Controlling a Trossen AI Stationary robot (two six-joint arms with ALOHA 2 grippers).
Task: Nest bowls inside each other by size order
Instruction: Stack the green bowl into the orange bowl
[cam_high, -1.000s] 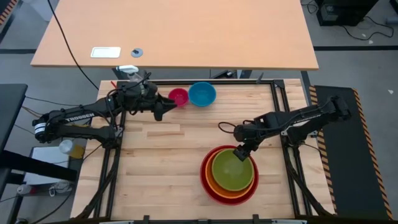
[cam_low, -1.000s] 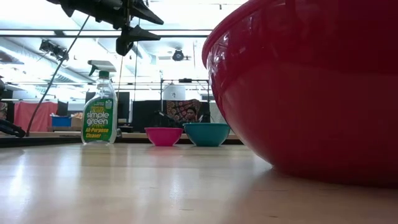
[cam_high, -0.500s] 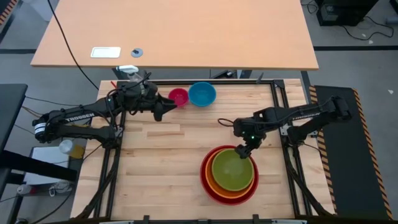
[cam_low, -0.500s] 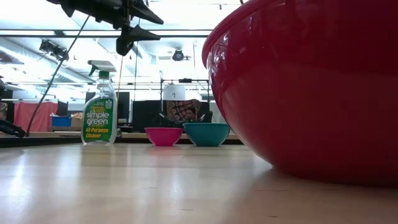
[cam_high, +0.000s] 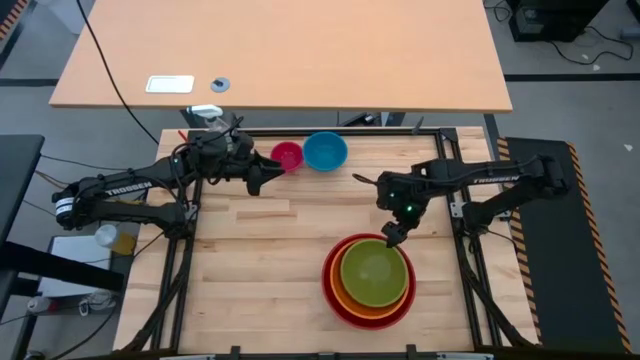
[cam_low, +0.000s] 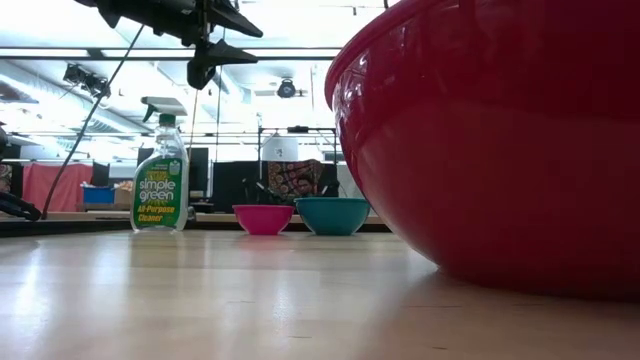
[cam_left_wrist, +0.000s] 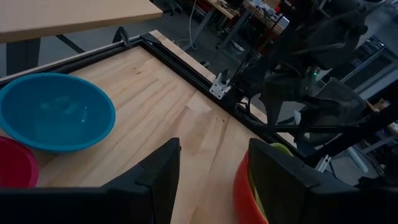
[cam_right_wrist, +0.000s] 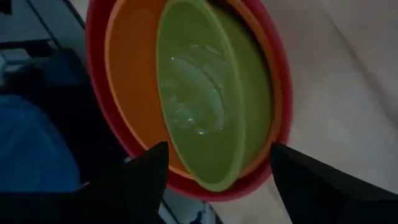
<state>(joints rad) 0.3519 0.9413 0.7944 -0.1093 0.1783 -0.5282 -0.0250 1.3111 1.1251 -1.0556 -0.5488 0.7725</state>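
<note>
Green bowl sits nested in orange inside red at the desk's near right; blue and pink stand side by side at the far edge, so I judge the blue one is next, needing a rim grasp and a carry over to the stack. My right gripper hangs empty, fingers apart, above the stack's far rim; the left gripper, also spread and empty, waits just beside pink. The low view shows a spray bottle left of pink, while the right wrist view looks into the green bowl's empty inside.
</note>
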